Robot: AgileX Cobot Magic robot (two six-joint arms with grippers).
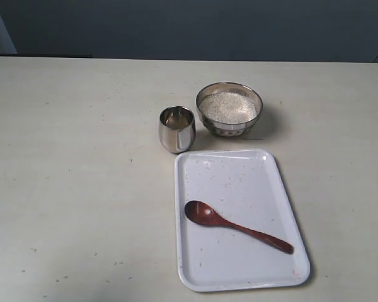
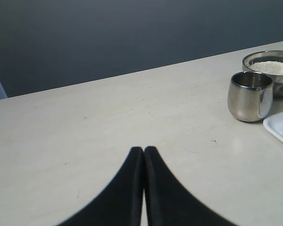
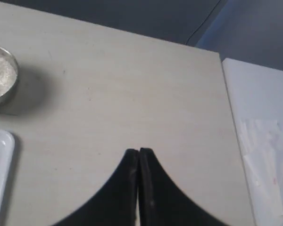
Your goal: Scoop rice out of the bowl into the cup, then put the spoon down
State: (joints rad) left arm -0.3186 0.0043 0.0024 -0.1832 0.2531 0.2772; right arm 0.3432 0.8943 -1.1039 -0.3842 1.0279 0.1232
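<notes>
1. The bowl point(image 1: 230, 130) stands on the bench point(image 1: 82, 157) toward the far edge, a little right of the middle. It is filled nearly to the rim with rice point(image 1: 228, 107).
2. The cup point(image 1: 176, 129) is set upright just beside the bowl, on the side toward the left edge of the bench, and the two are not touching. Whether any rice is in it cannot be told.
3. A white tray point(image 1: 239, 176) is laid on the near side of the bowl and cup. Its far left corner is close to the cup.
4. The spoon point(image 1: 236, 225) is laid flat on the tray with its hollow turned up. Its round end is near the tray's left side, and its handle is slanted toward the tray's near right corner.
5. A few small dark marks are scattered over the bench.
6. The left claw point(image 2: 144, 149) is held over bare bench on the left side, well apart from the cup. Its two fingers are pressed together, and nothing is gripped.
7. The right claw point(image 3: 138, 150) is held over bare bench between the bowl and the right edge. Its fingers are likewise pressed together, and nothing is gripped.
</notes>
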